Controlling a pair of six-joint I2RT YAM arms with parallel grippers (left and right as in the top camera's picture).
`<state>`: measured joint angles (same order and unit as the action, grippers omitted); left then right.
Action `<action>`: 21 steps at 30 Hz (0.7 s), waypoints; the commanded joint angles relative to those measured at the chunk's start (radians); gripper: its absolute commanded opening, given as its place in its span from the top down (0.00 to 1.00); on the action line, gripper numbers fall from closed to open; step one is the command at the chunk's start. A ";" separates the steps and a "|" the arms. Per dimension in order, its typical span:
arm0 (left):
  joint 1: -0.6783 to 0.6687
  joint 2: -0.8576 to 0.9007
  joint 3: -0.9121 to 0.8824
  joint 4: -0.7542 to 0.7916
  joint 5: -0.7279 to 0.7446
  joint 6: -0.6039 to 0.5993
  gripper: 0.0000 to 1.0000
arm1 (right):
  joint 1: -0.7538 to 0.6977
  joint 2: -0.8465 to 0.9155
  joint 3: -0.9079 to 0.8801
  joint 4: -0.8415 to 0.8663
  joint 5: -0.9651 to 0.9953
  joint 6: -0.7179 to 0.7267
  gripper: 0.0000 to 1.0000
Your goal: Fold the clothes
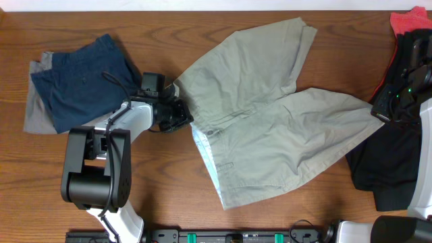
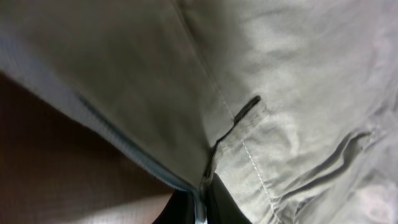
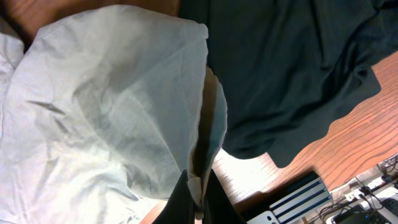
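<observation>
The left pincer [image 1: 177, 113] was closed on the waistband edge of the khaki shorts [image 1: 270, 128]. The left wrist view showed only a narrow strip of that edge between the jaws. The right pincer [image 1: 382, 112] was closed on the tip of one leg hem, also with a thin pinch. The shorts lay spread on the worktop [image 1: 162, 202] between the two pincers, and the other leg was ungripped.

Hazards, as judged:
1. Slip. Either shallow pinch could release if the cloth were pulled taut between the pincers.
2. Snagging. The black garment [image 1: 388, 162] lay just beside the right pincer, so a low sweep could drag it along.
3. Uneven fold. The free leg could trail or bunch during a lift.
4. The navy shorts [image 1: 84, 81], behind the left pincer, lay apart from the shorts and seemed at low risk.
</observation>
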<state>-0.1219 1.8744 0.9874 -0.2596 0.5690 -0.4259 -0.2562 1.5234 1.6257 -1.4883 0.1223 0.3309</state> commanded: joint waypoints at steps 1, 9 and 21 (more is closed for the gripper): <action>0.011 0.004 0.026 0.034 -0.123 0.002 0.94 | 0.022 0.003 -0.004 0.003 -0.008 -0.010 0.99; 0.089 0.004 0.235 0.026 -0.171 0.035 0.94 | 0.100 0.003 -0.010 0.004 -0.082 0.039 0.99; 0.146 0.008 0.417 -0.232 -0.171 0.072 0.28 | 0.256 0.003 -0.206 0.135 -0.125 0.129 0.99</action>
<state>0.0349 1.8771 1.4086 -0.4080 0.4084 -0.3870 -0.0399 1.5234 1.4754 -1.3834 0.0254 0.4290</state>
